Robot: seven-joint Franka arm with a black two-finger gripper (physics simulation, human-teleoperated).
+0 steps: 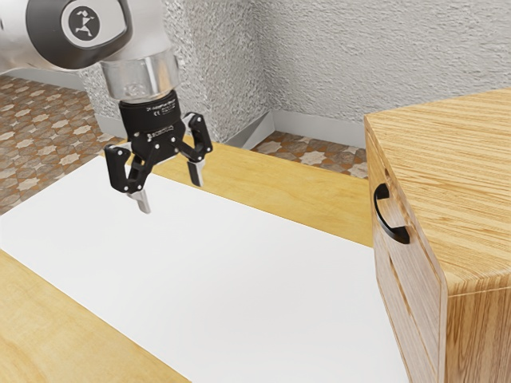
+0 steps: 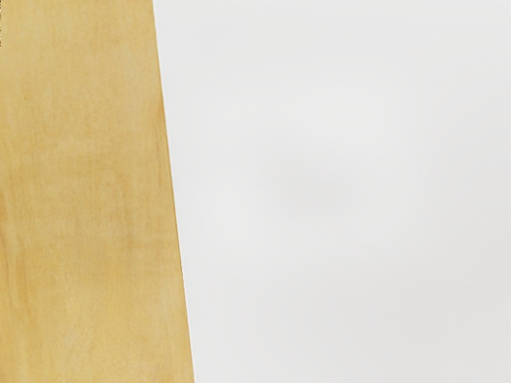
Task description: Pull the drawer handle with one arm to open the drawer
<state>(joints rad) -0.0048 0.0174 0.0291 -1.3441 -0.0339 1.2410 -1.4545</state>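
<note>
Pincer state: wide. We see the black two-finger pincer with both fingers spread well apart and pointing down, and it holds nothing. It hangs from the white and grey arm, which enters at the exterior view's upper left.

Pincer position: it stands over the far left part of a flat white sheet that covers the middle of the light wooden surface. We cannot tell whether the fingertips touch the sheet. In the wrist view we see the same white sheet under the hand, with a strip of the bare wooden surface running alongside it.

Task item: the black curved drawer handle is at the exterior view's right, well apart from the pincer. It is a bow-shaped bar, fixed at both ends to the upper drawer front of a box-shaped cabinet of oak-grain wood. The cabinet rises at the right end of the white sheet, and its handle side faces toward the pincer. The near part of its base lies beyond the lower edge of the exterior view. The drawer front sits flush with the cabinet's face, so we read the drawer as shut.

Surroundings: beyond the far edge of the surface we see a patterned tile floor and a rough grey wall.
</note>
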